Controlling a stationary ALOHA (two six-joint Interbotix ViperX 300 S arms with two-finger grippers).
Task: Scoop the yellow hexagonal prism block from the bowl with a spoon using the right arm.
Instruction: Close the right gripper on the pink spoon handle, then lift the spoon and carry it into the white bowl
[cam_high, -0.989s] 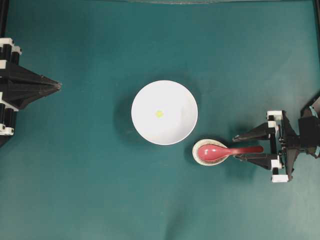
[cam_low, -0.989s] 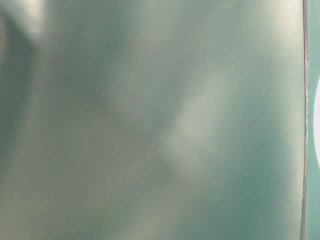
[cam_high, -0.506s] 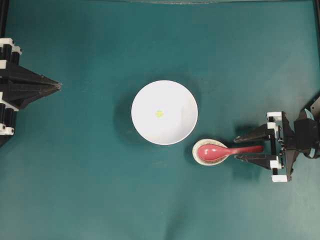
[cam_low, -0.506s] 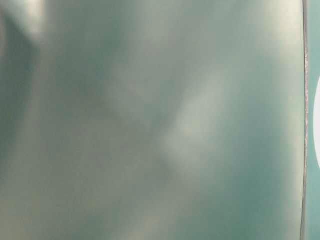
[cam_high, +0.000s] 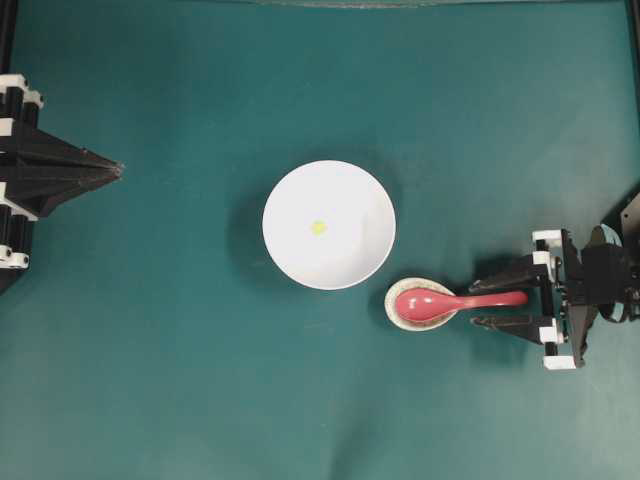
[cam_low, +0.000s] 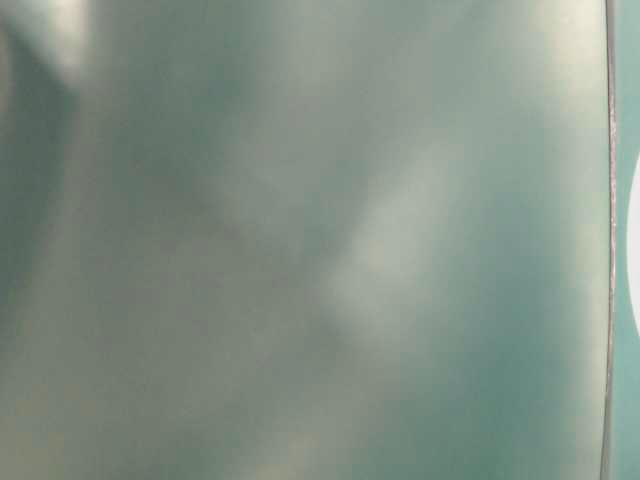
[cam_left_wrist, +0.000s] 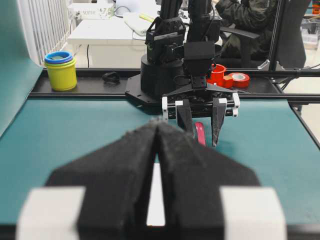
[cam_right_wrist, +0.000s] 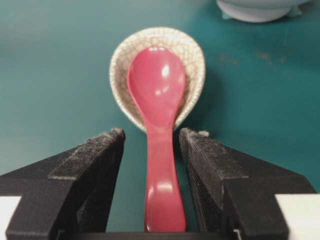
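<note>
Your right gripper (cam_right_wrist: 151, 145) stands spread, its fingers (cam_right_wrist: 95, 165) either side of the spoon (cam_right_wrist: 157, 130) handle (untouched). The scoop lies in the spoon rest (cam_right_wrist: 192, 55). Your left gripper (cam_high: 118, 171) is clenched.

Robotics laboratory: a teal-covered tabletop (cam_high: 150, 350) on a black frame, a black robot arm (cam_left_wrist: 192, 30) mounted at its far edge, stacked cups (cam_left_wrist: 60, 70), tape rolls (cam_left_wrist: 239, 79), a white desk (cam_left_wrist: 102, 32) and a seated person (cam_left_wrist: 245, 15) behind.
</note>
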